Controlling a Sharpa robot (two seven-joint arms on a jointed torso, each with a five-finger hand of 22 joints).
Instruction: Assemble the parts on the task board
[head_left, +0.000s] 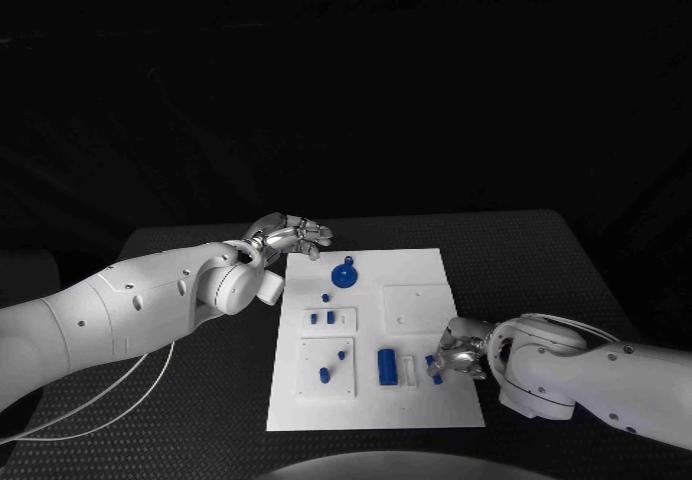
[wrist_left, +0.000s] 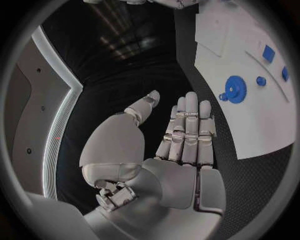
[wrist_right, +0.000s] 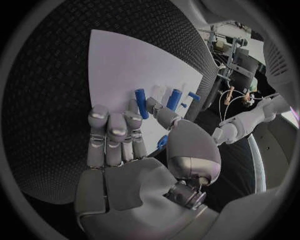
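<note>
The white task board (head_left: 440, 405) lies mid-table. On it are a blue gear (head_left: 343, 272) (wrist_left: 236, 90), a small blue knob (head_left: 327, 297) (wrist_left: 260, 80), two blue blocks (head_left: 320, 318) and a blue cylinder (head_left: 388, 366) (wrist_right: 174, 99). My right hand (head_left: 462, 352) (wrist_right: 134, 150) sits low at the board's right edge. Its thumb and curled fingers close around a long blue part (head_left: 433, 365) (wrist_right: 142, 97) that touches the board. Beside the board's far left corner my left hand (head_left: 289, 237) (wrist_left: 184, 135) hovers flat, fingers stretched out, holding nothing.
Three raised white plates stand on the board, one at the right (head_left: 418, 305), one at the left and one at the near left (head_left: 327, 365) with small blue pieces (head_left: 325, 375) in it. Black table (head_left: 202, 420) surrounds the board. A white cable (head_left: 101, 400) hangs under my left arm.
</note>
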